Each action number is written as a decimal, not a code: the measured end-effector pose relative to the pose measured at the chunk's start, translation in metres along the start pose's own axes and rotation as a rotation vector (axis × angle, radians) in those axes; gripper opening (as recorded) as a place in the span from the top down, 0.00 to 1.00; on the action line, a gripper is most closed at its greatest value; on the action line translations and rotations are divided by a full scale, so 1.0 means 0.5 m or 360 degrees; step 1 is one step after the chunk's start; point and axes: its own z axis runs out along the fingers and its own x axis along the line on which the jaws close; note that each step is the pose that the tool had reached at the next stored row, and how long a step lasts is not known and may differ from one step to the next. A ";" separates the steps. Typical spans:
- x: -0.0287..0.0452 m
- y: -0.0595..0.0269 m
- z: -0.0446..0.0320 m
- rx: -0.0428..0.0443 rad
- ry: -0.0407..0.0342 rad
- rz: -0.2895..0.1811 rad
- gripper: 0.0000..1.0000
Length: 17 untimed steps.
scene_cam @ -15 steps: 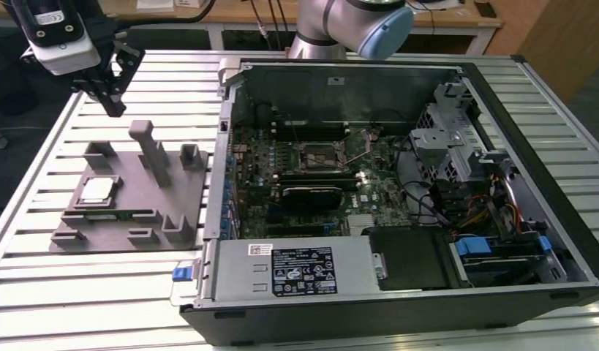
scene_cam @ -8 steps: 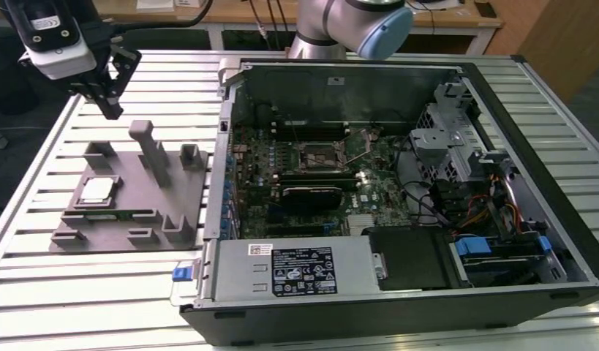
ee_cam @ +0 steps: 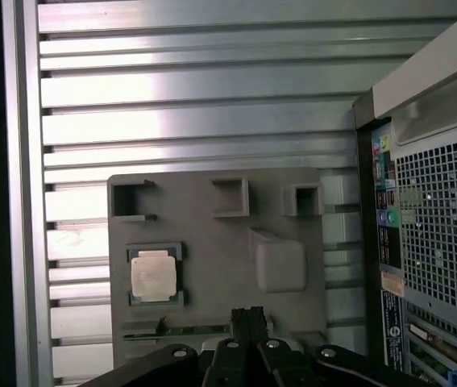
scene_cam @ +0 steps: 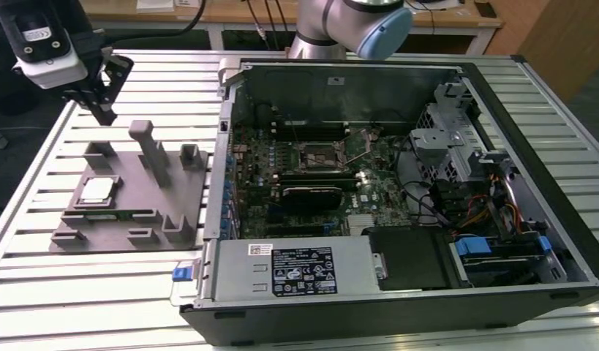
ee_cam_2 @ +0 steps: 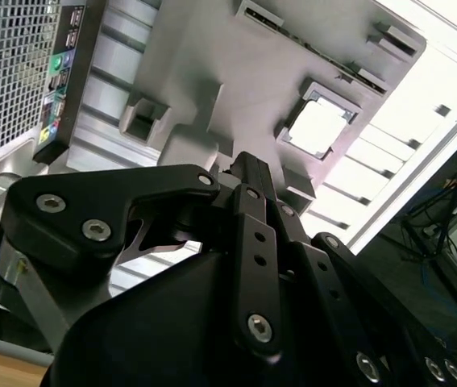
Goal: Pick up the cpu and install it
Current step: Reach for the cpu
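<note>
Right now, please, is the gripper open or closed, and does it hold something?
Gripper: closed, holding nothing; the cpu lies in the gray holder.

Arm (scene_cam: 350, 22) extended, tool (scene_cam: 104, 115) pointing down, jaws closed, empty

In the exterior view my pincer (scene_cam: 104, 112) hangs at the frame's upper left, above the far edge of the holder block (scene_cam: 133, 179). The block lies on the table (scene_cam: 85, 292) at mid left, and the cpu (scene_cam: 95, 190) sits in a pocket on its left part. The open computer case (scene_cam: 377, 316) lies just right of the block, with its socket (scene_cam: 319, 155) at frame centre.
</note>
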 end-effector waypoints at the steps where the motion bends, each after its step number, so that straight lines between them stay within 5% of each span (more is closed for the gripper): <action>1: 0.004 0.000 0.003 0.0000 0.0000 0.0000 0.89; 17: 0.050 -0.001 0.044 0.0000 0.0000 0.0001 0.89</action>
